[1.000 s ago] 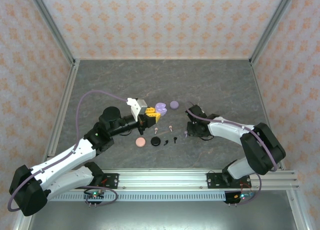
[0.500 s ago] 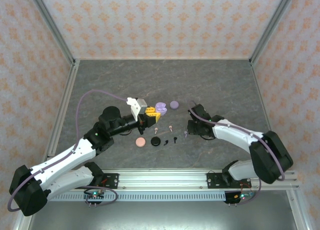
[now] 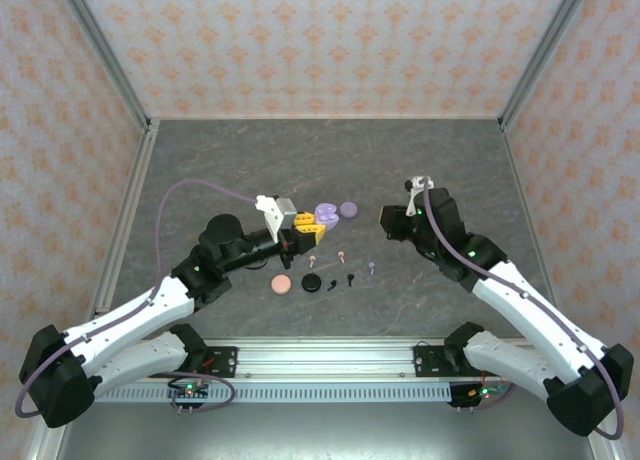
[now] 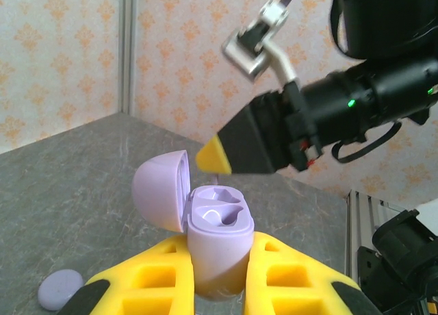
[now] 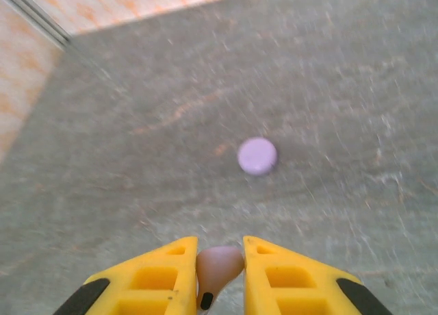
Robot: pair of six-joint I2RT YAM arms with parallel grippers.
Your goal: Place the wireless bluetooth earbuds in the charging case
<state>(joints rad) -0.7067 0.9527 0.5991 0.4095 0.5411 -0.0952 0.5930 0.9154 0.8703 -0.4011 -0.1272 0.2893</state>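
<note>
My left gripper point(image 3: 308, 225) is shut on the lavender charging case point(image 3: 324, 217), holding it upright with its lid swung open. In the left wrist view the yellow fingers point(image 4: 147, 277) flank the case point(image 4: 217, 226), and both its sockets are empty. My right gripper point(image 3: 384, 220) hangs above the table just right of the case. It is shut on a small mauve earbud point(image 5: 219, 263), stem pointing down. Its yellow tip point(image 4: 213, 157) shows just behind the case. More earbuds lie on the table: a lavender one point(image 3: 371, 268), two pink point(image 3: 313, 259) point(image 3: 342, 252) and two black point(image 3: 332, 283) point(image 3: 351, 278).
A closed lavender disc case point(image 3: 348, 209) point(image 5: 257, 155) lies just beyond the held case. A pink disc case point(image 3: 282, 283) and a black one point(image 3: 313, 282) lie nearer the arms. Patterned walls and metal rails fence in the grey tabletop point(image 3: 250, 160).
My right gripper has closed on an earbud and lifted off the table, moving up and away from the lavender earbud. The left gripper and case have not moved.
</note>
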